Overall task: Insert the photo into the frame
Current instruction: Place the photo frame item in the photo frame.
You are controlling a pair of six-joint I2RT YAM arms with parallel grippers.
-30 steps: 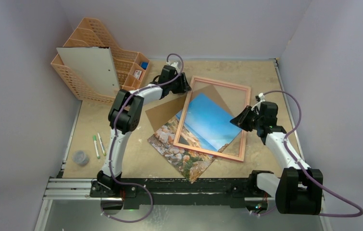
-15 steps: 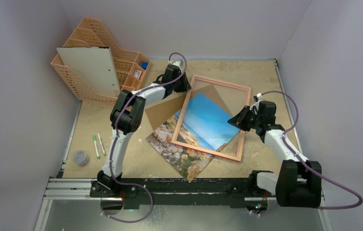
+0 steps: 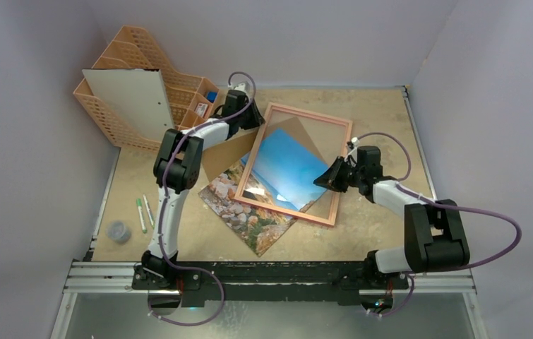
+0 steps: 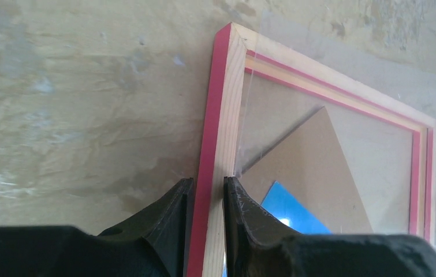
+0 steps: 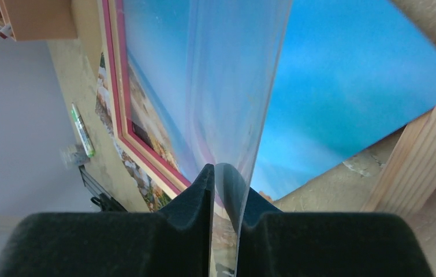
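The frame (image 3: pixel 311 113), with its pink-red border and pale wood reverse up, lies tilted at mid-table. My left gripper (image 3: pixel 255 121) is shut on its far-left rail near the corner, one finger on each side of the rail (image 4: pixel 227 104). The photo (image 3: pixel 249 215) lies under the frame on the table. Its blue sky shows through the opening and its rocky part sticks out at the near left. My right gripper (image 3: pixel 320 180) is shut on the edge of the clear pane (image 5: pixel 233 86), which stands up out of the frame above the photo (image 5: pixel 342 86).
A brown backing board (image 3: pixel 222 157) lies under the photo and frame. The orange desk organiser (image 3: pixel 178 92) with a white board (image 3: pixel 136 102) leaning on it stands at the back left. Two pens (image 3: pixel 145 212) and a small grey cup (image 3: pixel 118 231) lie near the left edge.
The frame, photo and backing board have slid left and turned slightly. Both grippers moved left with them, the right arm stretching further in. The left jaws closed onto the rail.
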